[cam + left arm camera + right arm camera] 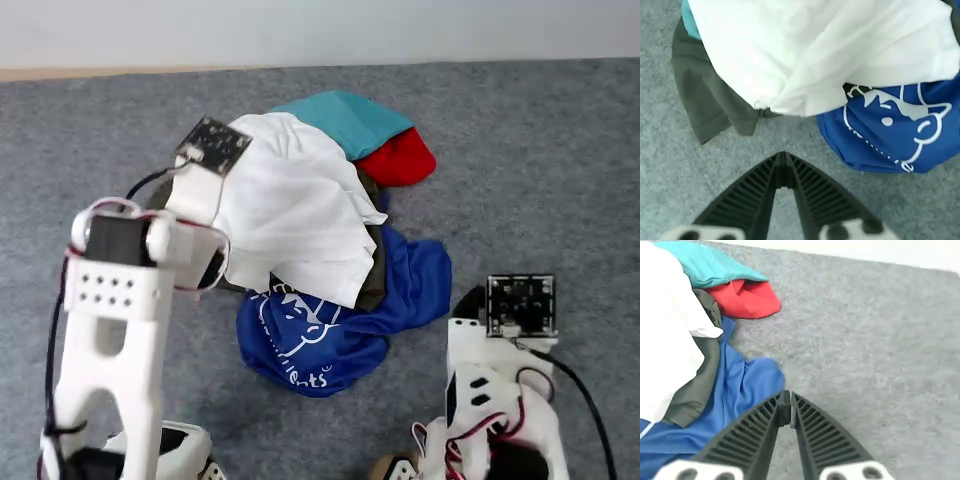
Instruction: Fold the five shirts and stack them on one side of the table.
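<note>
well, the grey table point(560, 150) carries one loose heap of five shirts near its middle, none of them folded yet. the white shirt point(300, 210) is the widest spread and lies on top. the blue shirt point(330, 330) with its pale print bulges out beneath it on the side nearest my bases, and a dark grey shirt point(705, 100) peeks out between the two. the teal shirt point(345, 118) and the red shirt point(400, 160) poke out at the far side, teal lapping over red. i judge all of it light, limp and floppy: nothing to break, but cloth that will sag, drag its neighbours and slide layer over layer. so i would pinch a free hem or shoulder corner of the white one, a single layer, rather than dig into the heap. my left gripper point(785, 159) hangs over bare table just beside the white shirt's edge, its jaws pressed together tip to tip, grasping nothing. my right gripper point(788, 399) sits over bare table near the blue shirt's edge, likewise clenched on nothing.
</note>
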Controlling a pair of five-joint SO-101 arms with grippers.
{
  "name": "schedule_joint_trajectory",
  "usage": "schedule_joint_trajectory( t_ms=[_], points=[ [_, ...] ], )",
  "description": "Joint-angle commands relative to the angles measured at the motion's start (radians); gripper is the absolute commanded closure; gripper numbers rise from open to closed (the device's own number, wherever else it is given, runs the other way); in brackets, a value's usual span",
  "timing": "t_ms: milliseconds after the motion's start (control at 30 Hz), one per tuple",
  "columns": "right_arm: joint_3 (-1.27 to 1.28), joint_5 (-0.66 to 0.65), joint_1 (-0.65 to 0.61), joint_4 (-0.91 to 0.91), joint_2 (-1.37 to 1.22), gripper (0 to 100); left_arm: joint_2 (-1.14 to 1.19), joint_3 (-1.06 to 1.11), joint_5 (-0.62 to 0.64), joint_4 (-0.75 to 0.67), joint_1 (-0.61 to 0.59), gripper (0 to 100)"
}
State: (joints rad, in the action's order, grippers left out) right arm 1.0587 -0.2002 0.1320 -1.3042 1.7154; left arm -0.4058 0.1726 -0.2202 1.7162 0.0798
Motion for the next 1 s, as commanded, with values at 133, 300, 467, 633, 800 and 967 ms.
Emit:
schedule_joint_trajectory(
  t_ms=[133,300,467,633,800,967],
  points=[
    [-0.359,-0.020,0.059,-0.127,-0.407,99.0,0.133,-0.191,-0.008,0.012,0.097,99],
    [-0.560,-0.020,0.062,-0.340,-0.607,99.0,0.219,-0.213,-0.008,0.006,0.187,97],
    [-0.698,-0.026,0.064,-0.476,-0.691,98.9,0.325,-0.272,-0.008,0.012,0.216,82],
    [-0.744,-0.021,0.058,-0.476,-0.733,98.8,0.423,-0.314,-0.008,0.014,0.209,71],
    [-0.741,-0.021,0.064,-0.483,-0.756,98.9,0.517,-0.387,-0.009,0.008,0.209,66],
    [-0.744,-0.021,0.064,-0.483,-0.756,98.9,0.652,-0.552,-0.014,0.008,0.164,65]
  ],
)
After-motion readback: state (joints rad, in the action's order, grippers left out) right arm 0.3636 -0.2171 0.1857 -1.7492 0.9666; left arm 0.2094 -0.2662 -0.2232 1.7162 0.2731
